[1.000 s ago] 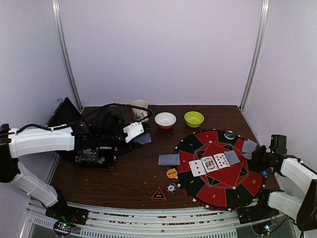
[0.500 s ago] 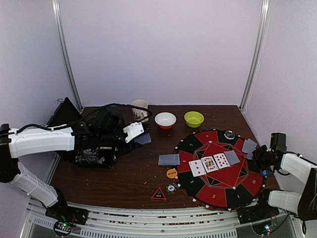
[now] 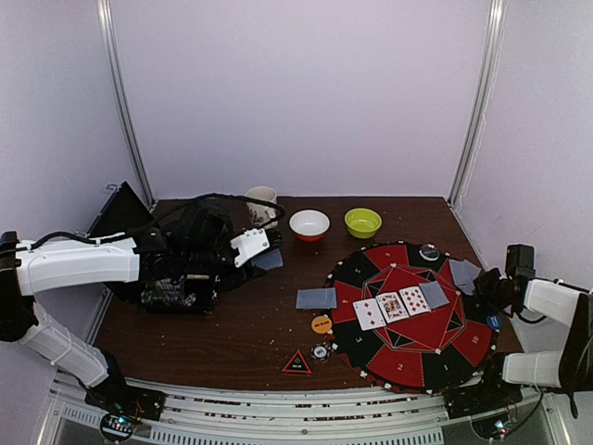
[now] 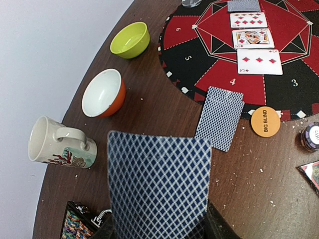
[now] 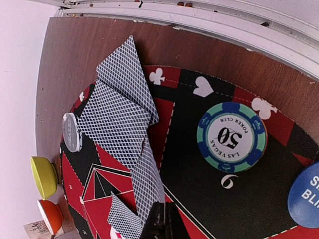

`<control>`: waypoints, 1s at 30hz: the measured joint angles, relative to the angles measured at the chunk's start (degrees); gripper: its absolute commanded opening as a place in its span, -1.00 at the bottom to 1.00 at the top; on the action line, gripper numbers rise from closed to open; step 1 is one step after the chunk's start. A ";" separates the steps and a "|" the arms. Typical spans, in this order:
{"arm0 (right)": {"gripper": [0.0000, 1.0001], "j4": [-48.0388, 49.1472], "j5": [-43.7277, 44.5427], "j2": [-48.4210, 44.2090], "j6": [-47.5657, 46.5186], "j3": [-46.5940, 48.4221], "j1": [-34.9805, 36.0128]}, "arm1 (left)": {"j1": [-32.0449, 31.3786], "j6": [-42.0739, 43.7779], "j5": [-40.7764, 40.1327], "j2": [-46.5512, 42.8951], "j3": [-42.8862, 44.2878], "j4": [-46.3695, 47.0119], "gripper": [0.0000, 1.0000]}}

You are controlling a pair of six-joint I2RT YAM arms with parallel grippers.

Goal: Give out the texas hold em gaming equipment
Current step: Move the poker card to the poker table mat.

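Pale lilac walls enclose a dark wooden tabletop (image 3: 241,334), its right half taken by a round red-and-black mat (image 3: 435,366). Dealing looks about midway. The left gripper (image 3: 262,250), jaws partly apart, clamps the face-down deck of cards above the far left. The right gripper (image 5: 160,221), closed tight at the mat's right edge, seems to pinch a tilted card (image 5: 152,174). Three face-up cards (image 3: 392,307) lie at the mat's centre. The orange disc (image 3: 321,324) and triangular marker (image 3: 296,362) sit off the mat, apparently unplaced.
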 measured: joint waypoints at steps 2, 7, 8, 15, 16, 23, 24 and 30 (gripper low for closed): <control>-1.00 0.61 -0.02 0.02 0.13 0.13 0.00 | 0.00 0.00 0.00 0.00 0.00 0.00 -0.12; -1.00 2.89 -0.02 0.61 0.87 0.04 0.02 | 0.00 0.00 0.00 0.00 0.00 -0.02 -0.12; -1.00 3.41 0.00 0.72 1.18 -0.07 0.04 | 0.00 0.00 0.00 0.00 0.00 -0.02 -0.12; -1.00 8.44 0.85 3.52 3.98 -0.94 2.43 | 0.00 0.00 0.02 0.00 0.00 0.00 -0.12; -1.00 9.25 0.98 4.24 4.33 -0.94 2.78 | 0.00 0.02 0.02 0.00 0.00 -0.02 -0.12; -1.00 13.31 2.51 9.16 5.60 -0.48 3.41 | 0.00 0.00 0.00 0.00 0.00 0.00 -0.12; -1.00 13.51 2.78 9.81 5.53 -0.04 3.41 | 0.00 0.00 0.00 0.00 0.00 -0.02 -0.12; -1.00 13.57 4.63 12.46 3.39 4.55 3.43 | 0.00 0.00 0.00 0.00 0.00 -0.02 -0.12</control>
